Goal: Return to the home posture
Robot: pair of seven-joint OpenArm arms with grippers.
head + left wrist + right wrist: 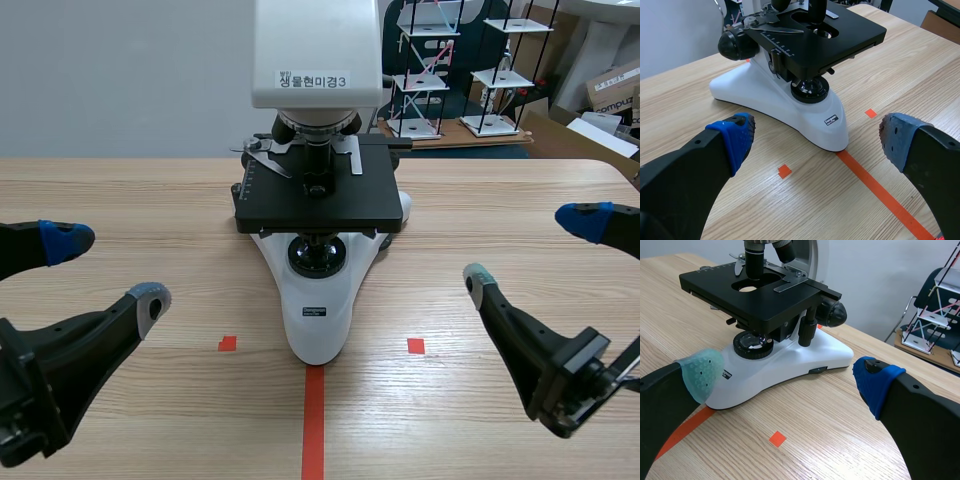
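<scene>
Your left gripper (110, 270) sits low over the table's left side, thick black fingers spread wide, blue pad (68, 240) well apart from the grey one (150, 300). Your right gripper (532, 249) sits low on the right side, fingers just as wide. Between the two, apart from both, the white microscope with black square stage (318, 300) stands upright on the light wooden table (130, 200), its rounded base front meeting the orange-red tape line. Each wrist view shows that base ahead of its open fingers
</scene>
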